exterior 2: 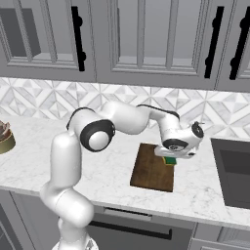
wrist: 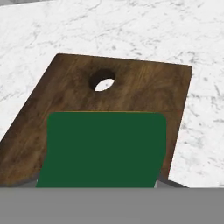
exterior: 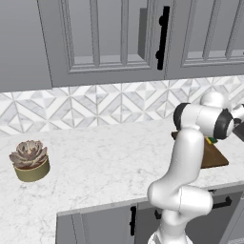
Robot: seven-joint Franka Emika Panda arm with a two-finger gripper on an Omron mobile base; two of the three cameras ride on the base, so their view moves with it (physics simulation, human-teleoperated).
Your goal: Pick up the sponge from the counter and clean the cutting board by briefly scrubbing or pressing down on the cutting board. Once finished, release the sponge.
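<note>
Holding the sponge (wrist: 103,148), the hand (exterior 2: 172,155) sits closed on it low over the right part of the cutting board (exterior 2: 149,171), near the end with the hanging hole (wrist: 102,81); whether the sponge touches the wood I cannot tell. Sponge judged light and soft, likely to squash under pressure, best pinched across its short sides; board stiff and thin, may slide on the smooth desk (exterior: 105,162). Open marble lies all round the board, dark inset (exterior 2: 234,171) to the right, potted succulent (exterior: 29,159) well apart at far left
</note>
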